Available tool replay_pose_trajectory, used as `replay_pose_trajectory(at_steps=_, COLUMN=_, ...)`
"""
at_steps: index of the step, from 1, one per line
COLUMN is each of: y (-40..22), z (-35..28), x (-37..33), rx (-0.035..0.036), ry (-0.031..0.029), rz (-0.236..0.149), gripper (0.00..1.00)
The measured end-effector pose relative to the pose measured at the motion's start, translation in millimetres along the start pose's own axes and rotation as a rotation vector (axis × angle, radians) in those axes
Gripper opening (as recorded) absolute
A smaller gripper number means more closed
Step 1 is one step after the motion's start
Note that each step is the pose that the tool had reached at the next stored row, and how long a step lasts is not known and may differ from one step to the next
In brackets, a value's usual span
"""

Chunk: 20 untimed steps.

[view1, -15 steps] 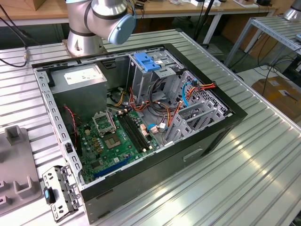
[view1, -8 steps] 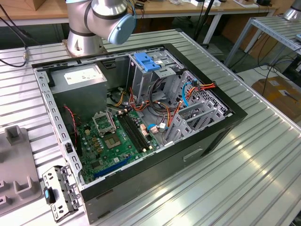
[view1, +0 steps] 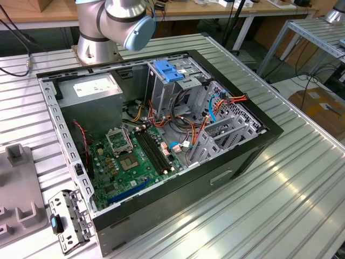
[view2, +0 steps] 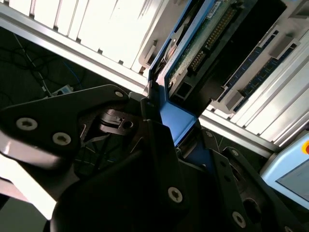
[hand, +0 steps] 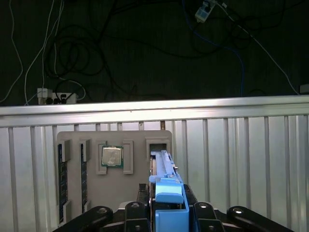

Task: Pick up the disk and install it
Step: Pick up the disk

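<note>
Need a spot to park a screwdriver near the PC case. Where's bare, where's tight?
Bare: ribbed table on the exterior view's right of the PC case, and along its camera-side wall. Tight: cables beside the drive cage; grey fixture and loose bracket crowd the exterior view's left. The tool is shut on the disk.

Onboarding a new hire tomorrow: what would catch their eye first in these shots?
The open computer case on the ribbed table, green motherboard bared, dominates the exterior view. In the first wrist view, the gripper holds the blue-railed disk on edge at a grey parts tray.
</note>
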<state>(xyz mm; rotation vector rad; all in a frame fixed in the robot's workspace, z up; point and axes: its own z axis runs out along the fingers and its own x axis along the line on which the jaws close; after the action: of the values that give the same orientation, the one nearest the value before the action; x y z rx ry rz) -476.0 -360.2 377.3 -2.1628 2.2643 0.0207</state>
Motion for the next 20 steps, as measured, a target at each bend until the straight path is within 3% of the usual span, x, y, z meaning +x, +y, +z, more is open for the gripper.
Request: replay_pose_trajectory(at_steps=20, y=0.0, z=-12.4, x=-0.2, rx=-0.0001, ry=0.0000, rz=0.000, gripper=0.37)
